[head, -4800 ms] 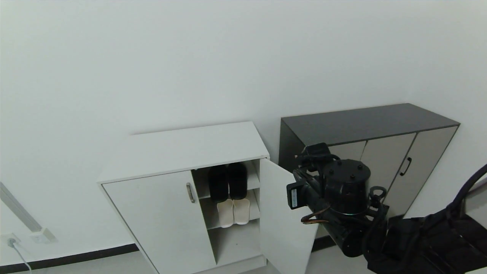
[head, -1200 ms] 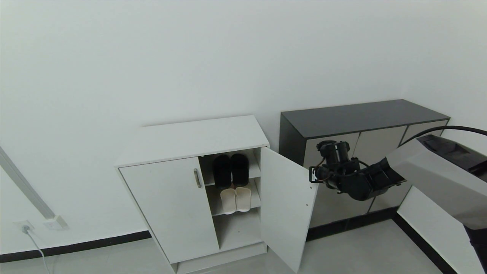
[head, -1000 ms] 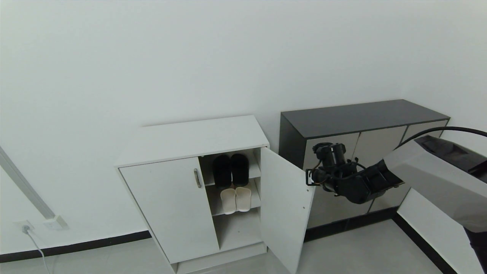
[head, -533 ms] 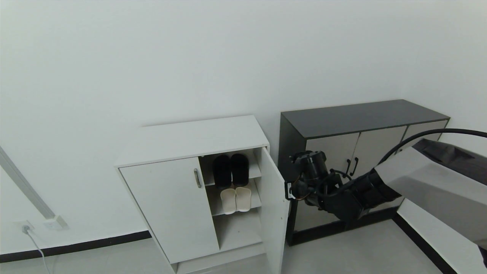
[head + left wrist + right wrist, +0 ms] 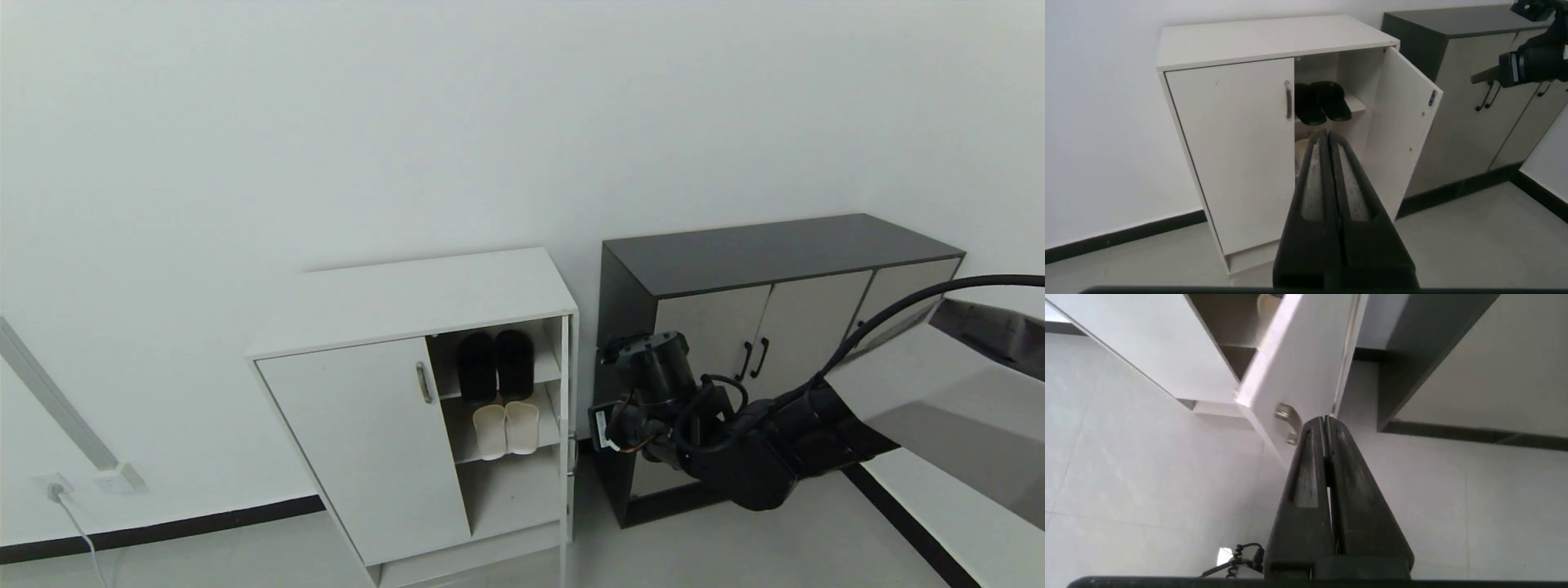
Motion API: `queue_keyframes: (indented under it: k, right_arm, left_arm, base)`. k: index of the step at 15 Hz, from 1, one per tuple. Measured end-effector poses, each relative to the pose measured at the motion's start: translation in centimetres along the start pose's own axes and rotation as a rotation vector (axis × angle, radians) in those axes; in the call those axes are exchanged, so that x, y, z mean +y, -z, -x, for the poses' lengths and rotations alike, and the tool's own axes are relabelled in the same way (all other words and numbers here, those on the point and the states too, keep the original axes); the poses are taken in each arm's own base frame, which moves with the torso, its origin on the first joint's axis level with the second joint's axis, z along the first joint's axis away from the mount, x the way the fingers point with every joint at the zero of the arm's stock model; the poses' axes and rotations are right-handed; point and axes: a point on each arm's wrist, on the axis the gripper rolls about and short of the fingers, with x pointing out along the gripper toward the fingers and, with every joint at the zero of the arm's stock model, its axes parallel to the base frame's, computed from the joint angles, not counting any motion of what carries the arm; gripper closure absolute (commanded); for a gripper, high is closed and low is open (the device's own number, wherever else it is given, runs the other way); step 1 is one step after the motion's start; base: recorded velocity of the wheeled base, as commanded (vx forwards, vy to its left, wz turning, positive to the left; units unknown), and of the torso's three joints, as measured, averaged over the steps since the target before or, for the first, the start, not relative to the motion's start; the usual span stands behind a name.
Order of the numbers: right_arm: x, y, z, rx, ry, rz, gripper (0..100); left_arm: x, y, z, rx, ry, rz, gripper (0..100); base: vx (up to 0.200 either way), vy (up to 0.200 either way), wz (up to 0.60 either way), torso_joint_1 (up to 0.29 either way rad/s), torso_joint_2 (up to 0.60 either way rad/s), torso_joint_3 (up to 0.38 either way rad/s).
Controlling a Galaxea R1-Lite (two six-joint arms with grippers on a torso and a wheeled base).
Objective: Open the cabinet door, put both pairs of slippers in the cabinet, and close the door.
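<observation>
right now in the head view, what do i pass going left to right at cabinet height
wall socket → closed white door → handle → slippers → open door, seen edge-on → dark cabinet

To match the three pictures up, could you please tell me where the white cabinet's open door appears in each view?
Head view: the open door is edge-on, a thin vertical strip at the white cabinet's right edge.
Left wrist view: the open door is swung out, inner face showing, between the white cabinet and the dark cabinet.
Right wrist view: its outer face, with the handle.
Shared landmark: the dark cabinet beside it.
</observation>
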Motion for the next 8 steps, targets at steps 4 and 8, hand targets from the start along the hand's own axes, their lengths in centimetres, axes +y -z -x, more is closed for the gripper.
queue_keyframes:
  k: [4,8]
  right_arm:
    - [-0.05,0.02,0.46,0.001,-0.004,0.001,100]
    - [-0.03,0.03,0.62,0.000,-0.028,-0.001,100]
  left_arm:
    - [0.00,0.00,0.00,0.000,0.000,0.000,100]
    - [0.00,0.00,0.00,0.000,0.000,0.000,100]
  base:
    - [0.000,0.000,0.30,0.000,0.00,0.001]
    - [0.000,0.000,0.60,0.001,0.00,0.002]
